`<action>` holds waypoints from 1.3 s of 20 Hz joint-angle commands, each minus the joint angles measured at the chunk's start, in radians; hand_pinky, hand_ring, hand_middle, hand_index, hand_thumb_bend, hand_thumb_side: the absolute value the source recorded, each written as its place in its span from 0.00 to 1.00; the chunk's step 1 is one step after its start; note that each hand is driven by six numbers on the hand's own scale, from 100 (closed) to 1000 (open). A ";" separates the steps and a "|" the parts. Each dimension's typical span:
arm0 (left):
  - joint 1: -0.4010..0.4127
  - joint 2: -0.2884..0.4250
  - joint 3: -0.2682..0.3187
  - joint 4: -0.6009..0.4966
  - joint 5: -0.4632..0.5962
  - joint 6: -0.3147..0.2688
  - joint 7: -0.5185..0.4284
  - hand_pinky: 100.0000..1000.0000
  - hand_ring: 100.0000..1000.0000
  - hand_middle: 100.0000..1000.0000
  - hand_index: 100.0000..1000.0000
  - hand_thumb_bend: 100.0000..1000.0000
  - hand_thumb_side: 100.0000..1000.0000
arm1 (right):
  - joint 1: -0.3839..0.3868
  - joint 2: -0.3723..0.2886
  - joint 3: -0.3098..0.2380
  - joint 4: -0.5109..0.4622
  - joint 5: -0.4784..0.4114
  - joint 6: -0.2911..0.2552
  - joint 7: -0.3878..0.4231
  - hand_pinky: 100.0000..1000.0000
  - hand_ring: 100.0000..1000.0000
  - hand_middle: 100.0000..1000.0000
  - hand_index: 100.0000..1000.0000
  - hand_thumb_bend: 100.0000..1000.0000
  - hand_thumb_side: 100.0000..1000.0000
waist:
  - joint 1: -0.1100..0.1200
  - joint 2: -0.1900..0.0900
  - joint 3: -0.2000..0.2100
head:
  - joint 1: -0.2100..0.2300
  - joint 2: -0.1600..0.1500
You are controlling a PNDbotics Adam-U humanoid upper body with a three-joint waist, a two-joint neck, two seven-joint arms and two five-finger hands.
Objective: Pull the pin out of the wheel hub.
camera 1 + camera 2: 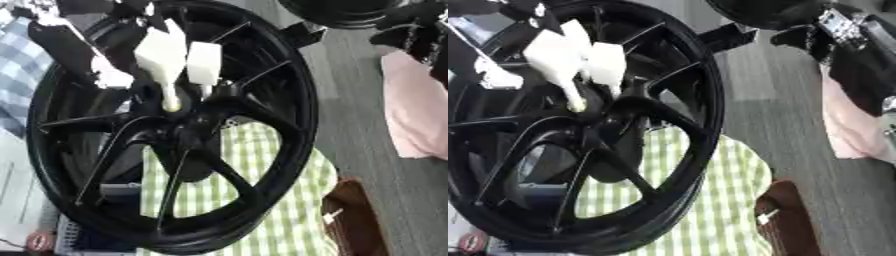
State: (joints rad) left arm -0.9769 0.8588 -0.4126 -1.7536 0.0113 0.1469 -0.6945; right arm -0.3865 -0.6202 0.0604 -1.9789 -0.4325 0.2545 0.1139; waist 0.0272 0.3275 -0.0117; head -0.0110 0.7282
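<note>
I see the black spoked wheel hub [175,130] standing nearly upright and filling my view; a pale pin [171,102] sits near its centre, pointing toward 12 o'clock.

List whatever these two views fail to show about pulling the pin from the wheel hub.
- Pin: how deep it sits in the hub.
- Left robot hand: its grip on anything is hidden.
- Right robot hand: black parts at the right edge of the right eye view, too cut off to tell.
- Wheel: rim cut off at the left edge in the right eye view.
</note>
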 commanded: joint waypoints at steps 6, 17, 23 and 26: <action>0.015 0.088 0.160 -0.026 0.098 0.031 0.108 0.57 0.36 0.09 0.31 0.00 0.10 | 0.006 -0.027 -0.022 -0.021 -0.003 -0.006 -0.012 0.95 0.73 0.69 0.71 0.00 0.64 | -0.011 -0.036 0.021 | -0.019 0.010; 0.416 0.297 0.518 0.250 0.129 -0.038 0.489 0.57 0.36 0.10 0.34 0.00 0.04 | 0.023 -0.038 -0.059 -0.021 -0.016 -0.037 -0.047 0.95 0.73 0.68 0.71 0.00 0.63 | -0.026 -0.038 0.059 | -0.049 0.001; 0.565 0.285 0.592 0.391 0.178 -0.069 0.624 0.59 0.39 0.15 0.39 0.00 0.15 | 0.034 -0.036 -0.067 -0.021 -0.011 -0.043 -0.059 0.95 0.73 0.69 0.71 0.00 0.63 | -0.039 -0.032 0.067 | -0.065 -0.009; 0.634 0.248 0.624 0.429 0.140 -0.077 0.685 0.62 0.42 0.22 0.46 0.00 0.12 | 0.034 -0.037 -0.076 -0.021 -0.015 -0.051 -0.066 0.95 0.73 0.69 0.71 0.00 0.62 | -0.048 -0.029 0.063 | -0.062 -0.016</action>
State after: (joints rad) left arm -0.3380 1.0810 0.1804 -1.3334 0.1620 0.0740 -0.0343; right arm -0.3456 -0.6285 -0.0002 -1.9790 -0.4412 0.2059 0.0544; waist -0.0270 0.3204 0.0512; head -0.0726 0.7264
